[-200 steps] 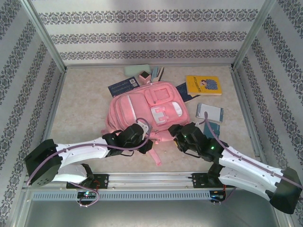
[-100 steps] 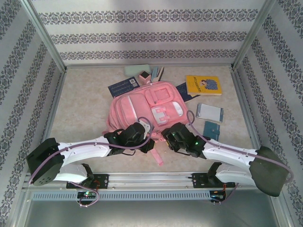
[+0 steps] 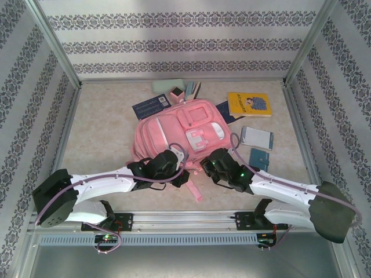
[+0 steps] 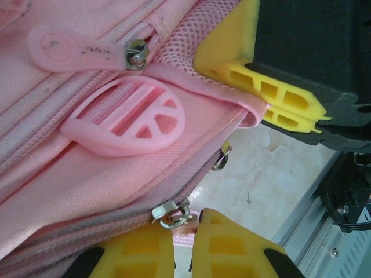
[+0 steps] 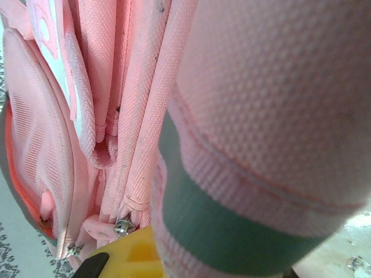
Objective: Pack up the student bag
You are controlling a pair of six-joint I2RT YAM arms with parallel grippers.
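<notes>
The student bag lies flat mid-table, a big pink backpack with white-trimmed pockets. My left gripper is at its near edge. In the left wrist view its yellow fingers are shut on a small pink pull tab under a metal zipper slider. My right gripper presses against the bag's near right corner. In the left wrist view its jaws pinch a fold of pink fabric. In the right wrist view a pink strap with a green band hides most of them. One yellow finger shows below.
Around the bag lie a yellow book, a white and blue notebook, a small teal book, a dark blue book and small items at the back. A loose pink strap trails toward the metal rail.
The right arm swung left to the bag's near right corner and closed on its fabric. The loose strap end shifted slightly right. The left arm hardly moved.
</notes>
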